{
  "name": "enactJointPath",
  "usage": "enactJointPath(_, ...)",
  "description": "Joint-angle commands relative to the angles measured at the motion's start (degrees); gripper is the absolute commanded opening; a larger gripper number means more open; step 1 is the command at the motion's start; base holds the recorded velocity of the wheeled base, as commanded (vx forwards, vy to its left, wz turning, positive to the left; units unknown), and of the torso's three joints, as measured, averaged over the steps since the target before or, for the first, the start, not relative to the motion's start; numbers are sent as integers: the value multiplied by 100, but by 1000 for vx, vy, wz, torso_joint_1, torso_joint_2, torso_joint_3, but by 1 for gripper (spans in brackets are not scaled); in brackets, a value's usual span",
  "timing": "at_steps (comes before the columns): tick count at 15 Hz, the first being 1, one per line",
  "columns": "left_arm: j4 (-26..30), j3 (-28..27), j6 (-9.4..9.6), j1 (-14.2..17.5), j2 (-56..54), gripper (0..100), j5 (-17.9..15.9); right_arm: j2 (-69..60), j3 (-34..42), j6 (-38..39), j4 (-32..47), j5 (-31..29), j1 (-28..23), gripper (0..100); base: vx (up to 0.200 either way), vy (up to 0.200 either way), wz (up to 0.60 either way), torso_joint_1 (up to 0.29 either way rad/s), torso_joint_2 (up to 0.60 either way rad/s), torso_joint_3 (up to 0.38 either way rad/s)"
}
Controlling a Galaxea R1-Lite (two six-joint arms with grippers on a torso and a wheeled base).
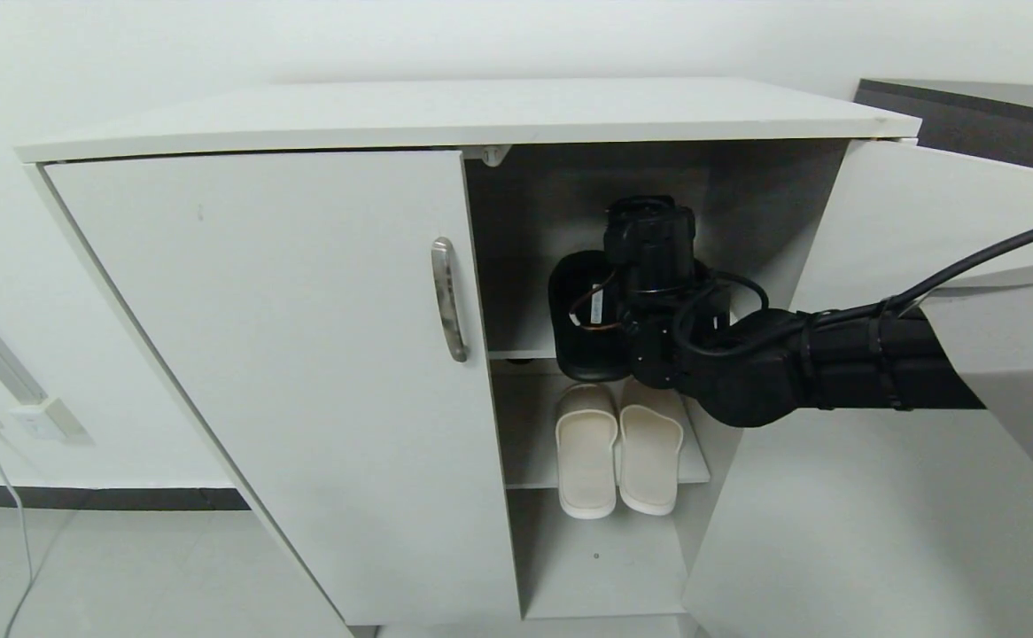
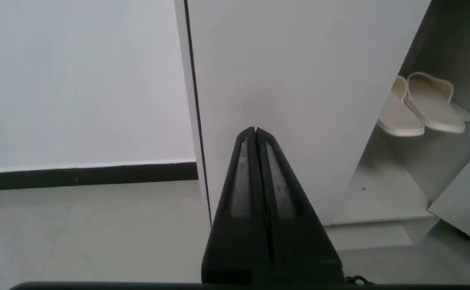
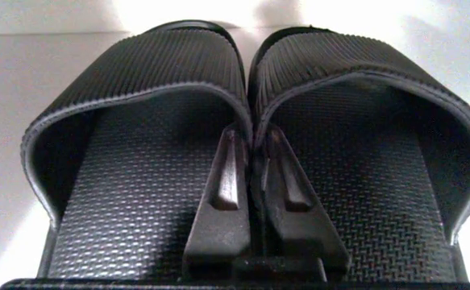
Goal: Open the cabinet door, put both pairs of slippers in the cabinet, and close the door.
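The left claw (image 2: pixel 255 161) hangs low in front of the cabinet (image 1: pixel 446 111), above the floor (image 2: pixel 89 234). Its fingers are pressed together with nothing between them, and it faces the left door (image 1: pixel 286 354). That door is closed, and its handle (image 1: pixel 448 299) stands upright near its right edge.

To the right of the handle the cabinet stands open. The black slippers (image 1: pixel 574 319) are at the upper shelf (image 1: pixel 516 353), side by side. Their long axes run front to back, with toes toward the back wall and heels out past the shelf's front edge. I cannot tell whether they rest on the shelf or hang just above it.

The right claw (image 3: pixel 255 145) comes in from the heel side, along the line where the two slippers meet. It is opening, letting go of the two inner strap walls, with one finger inside each slipper and the soles spread to either side.

The white slippers (image 1: pixel 618 447) lie flat on the middle shelf (image 1: pixel 525 443), just below the black pair and well apart from either claw. They touch each other and run front to back, toes inward, with heels overhanging the shelf's front edge.

The right door (image 1: pixel 889 532) is swung wide open at the far right.
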Motion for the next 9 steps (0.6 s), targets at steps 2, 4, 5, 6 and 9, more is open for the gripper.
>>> enactJointPath(2, -1, 0, 8, 2, 5, 0, 1, 17, -2, 4, -12, -2, -13, 100, 0, 0, 0, 0, 0, 0)
enactJointPath(4, -1, 0, -1, -6, 5, 0, 1, -62, 42, 4, -12, 6, -4, 100, 0, 0, 0, 0, 0, 0)
enactJointPath(5, -1, 0, -1, -6, 5, 0, 1, -159, 130, 4, -3, 6, 13, 100, 0, 0, 0, 0, 0, 0)
enactJointPath(6, -1, 0, -1, 2, 5, 0, 1, -317, 280, -5, -12, -2, 57, 100, 0, 0, 0, 0, 0, 0)
enactJointPath(9, -1, 0, -1, -6, 5, 0, 1, -827, 886, 13, -56, -2, 233, 100, 0, 0, 0, 0, 0, 0)
